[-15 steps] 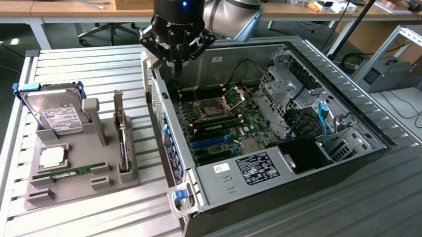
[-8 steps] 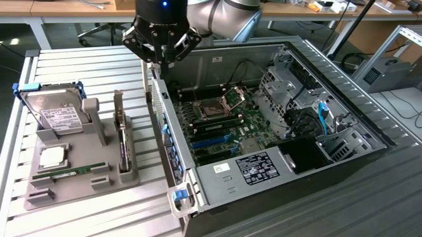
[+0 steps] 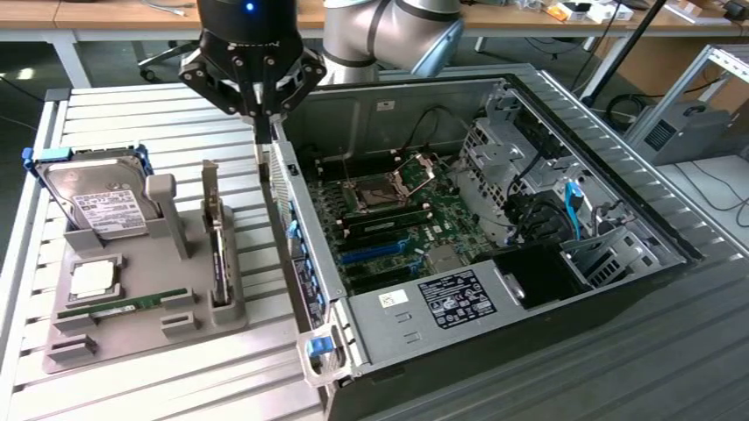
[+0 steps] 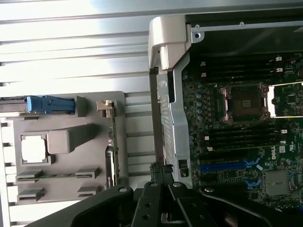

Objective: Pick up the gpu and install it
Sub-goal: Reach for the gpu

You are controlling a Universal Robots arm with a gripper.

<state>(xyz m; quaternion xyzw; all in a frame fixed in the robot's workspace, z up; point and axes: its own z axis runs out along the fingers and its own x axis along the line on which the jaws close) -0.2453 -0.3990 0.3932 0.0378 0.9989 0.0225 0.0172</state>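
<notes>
Tool (image 4: 160, 169), closed and empty, hangs by the computer case (image 3: 387, 110); gpu (image 3: 217, 254) stands edgewise in holder (image 3: 140, 282), so grip should align squarely.

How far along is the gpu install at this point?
Nothing is done yet: the gpu stands in the grey holder. In hand: the gripper is shut, apparently empty, above the gap between holder and case. Left: pickup and seating in the case.
</notes>
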